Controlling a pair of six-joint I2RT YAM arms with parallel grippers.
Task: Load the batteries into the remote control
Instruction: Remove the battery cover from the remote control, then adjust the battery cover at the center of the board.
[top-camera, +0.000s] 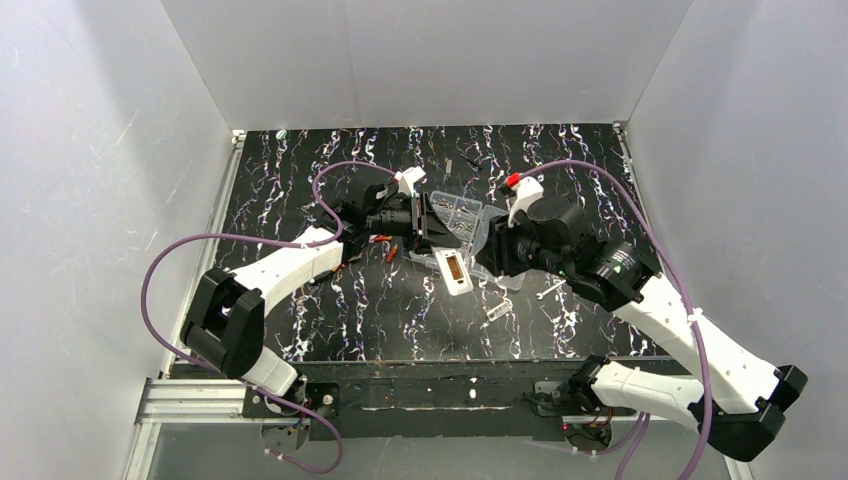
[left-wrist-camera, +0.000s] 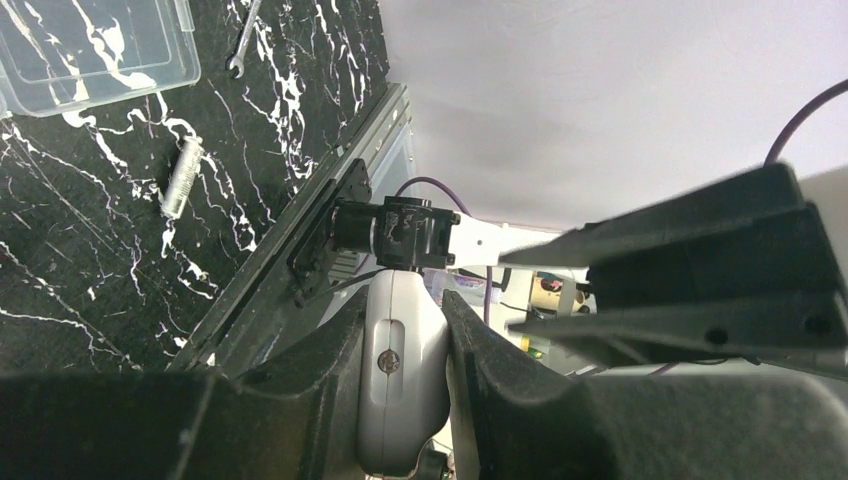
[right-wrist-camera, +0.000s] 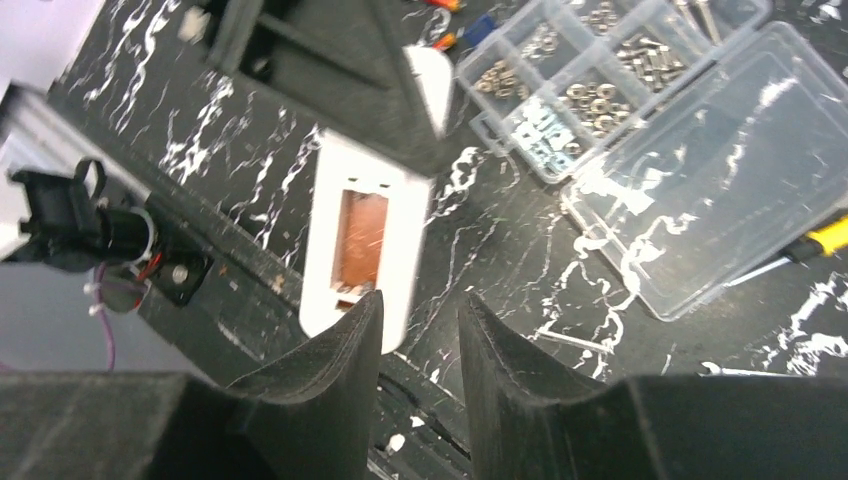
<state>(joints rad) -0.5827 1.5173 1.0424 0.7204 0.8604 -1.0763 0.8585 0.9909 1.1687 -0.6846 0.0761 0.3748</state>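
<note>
Now gripping the remote (top-camera: 455, 270) by its far end in the left jaws, recess up, mid-worktop (top-camera: 330, 300), with the right jaws parted and empty beside its near end. Could lever it loose by pressing hard into the recess at the free end.

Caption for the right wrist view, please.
Right gripper, open, hovers at one end of the remote control, recess up; left gripper grips the other end.

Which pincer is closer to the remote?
Left. The left pincer is shut on one end of the remote; the right pincer hangs open by its other end, holding nothing.
</note>
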